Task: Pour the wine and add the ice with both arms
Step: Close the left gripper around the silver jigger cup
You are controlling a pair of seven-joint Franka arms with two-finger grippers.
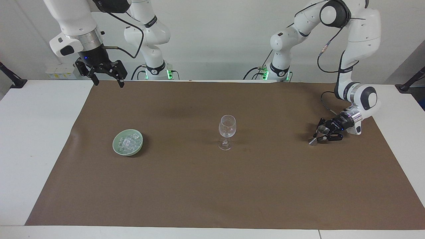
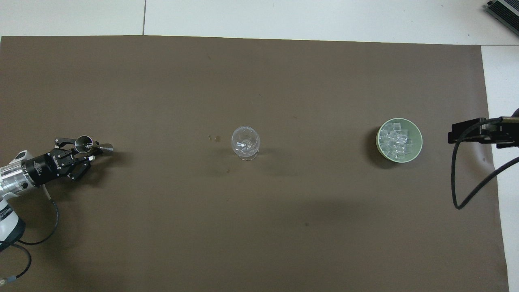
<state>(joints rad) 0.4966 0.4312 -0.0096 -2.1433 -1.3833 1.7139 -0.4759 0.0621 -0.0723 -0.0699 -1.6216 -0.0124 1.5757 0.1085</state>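
Left gripper [image 1: 319, 136] closing on metal jigger [image 1: 321, 130]; right gripper [image 1: 107, 81] waits, fingers spread, above the mat's right edge

Brown paper mat [image 1: 212, 186] covers a white table [image 1: 33, 132]; plain white wall at the robots' end. Empty wine glass [image 1: 227, 131] stands mid-mat between the grippers. Ice [image 1: 127, 142] lies in a pale green bowl [image 1: 117, 146] toward the right arm's end, well apart from both grippers

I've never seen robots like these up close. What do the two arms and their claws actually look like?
Both arms are glossy white, built of rounded segments with dark grey joint bands. Each wrist ends in a silvery metal ring, then a black two-fingered claw: the left gripper and the right gripper. Black cables loop loosely along each arm. Small green lights glow at both bases.
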